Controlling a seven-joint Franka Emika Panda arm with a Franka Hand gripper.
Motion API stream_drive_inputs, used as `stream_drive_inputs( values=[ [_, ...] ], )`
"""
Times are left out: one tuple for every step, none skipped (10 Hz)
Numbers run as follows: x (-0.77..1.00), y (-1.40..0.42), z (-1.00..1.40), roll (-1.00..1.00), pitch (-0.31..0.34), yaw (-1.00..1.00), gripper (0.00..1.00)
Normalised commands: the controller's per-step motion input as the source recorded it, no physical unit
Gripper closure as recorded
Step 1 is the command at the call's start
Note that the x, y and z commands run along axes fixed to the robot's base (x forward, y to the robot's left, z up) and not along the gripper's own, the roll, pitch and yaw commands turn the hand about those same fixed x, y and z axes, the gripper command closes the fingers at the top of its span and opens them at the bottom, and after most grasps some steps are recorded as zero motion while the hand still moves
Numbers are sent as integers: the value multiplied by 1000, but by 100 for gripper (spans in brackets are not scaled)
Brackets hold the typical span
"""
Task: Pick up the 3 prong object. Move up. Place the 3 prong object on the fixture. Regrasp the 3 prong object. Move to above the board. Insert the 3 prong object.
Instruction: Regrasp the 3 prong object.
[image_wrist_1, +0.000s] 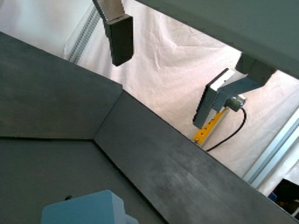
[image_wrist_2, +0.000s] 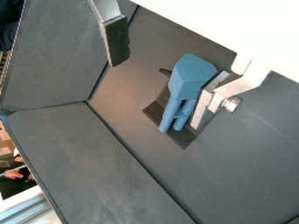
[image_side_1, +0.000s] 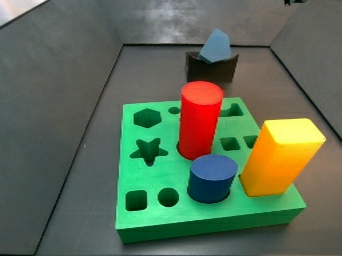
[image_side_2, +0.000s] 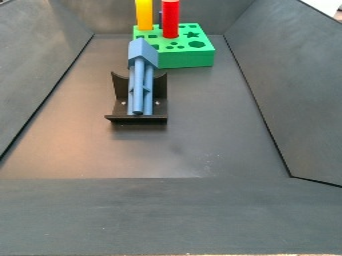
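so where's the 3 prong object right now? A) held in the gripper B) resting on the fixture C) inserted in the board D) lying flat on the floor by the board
B: in both side views the 3 prong object rests on the fixture, away from the board; in a wrist view the gripper is above with nothing between its fingers.

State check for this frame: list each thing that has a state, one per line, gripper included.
Grey-blue 3 prong object: resting on the fixture, not held.
Dark L-shaped fixture: on the floor, bearing the piece.
Gripper: above the fixture, open, nothing between its fingers.
Bright-green board: several holes free.
Red cylinder, dark-blue short cylinder, yellow block: upright on the board.
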Motion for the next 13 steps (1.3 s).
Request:
stream_drive_inputs(
  values=[
    [513,-52,-26,138,68,110,0],
    [512,-52,-25,138,68,110,0],
    [512,-52,-25,138,68,111,0],
    [512,-52,-25,138,69,111,0],
    [512,-51,-25,138,69,111,0],
    [511,-51,-25,138,69,110,0],
    [511,-51,-25,138,69,111,0],
    [191,43,-1000,173,16,136,0],
    [195,43,-1000,178,6,142,0],
    [198,37,-1000,167,1,134,0],
    [207,27,-1000,135,0,112,0],
    [218,22,-1000,120,-2,99,0],
    [231,14,-1000,104,-4,84,0]
  ],
)
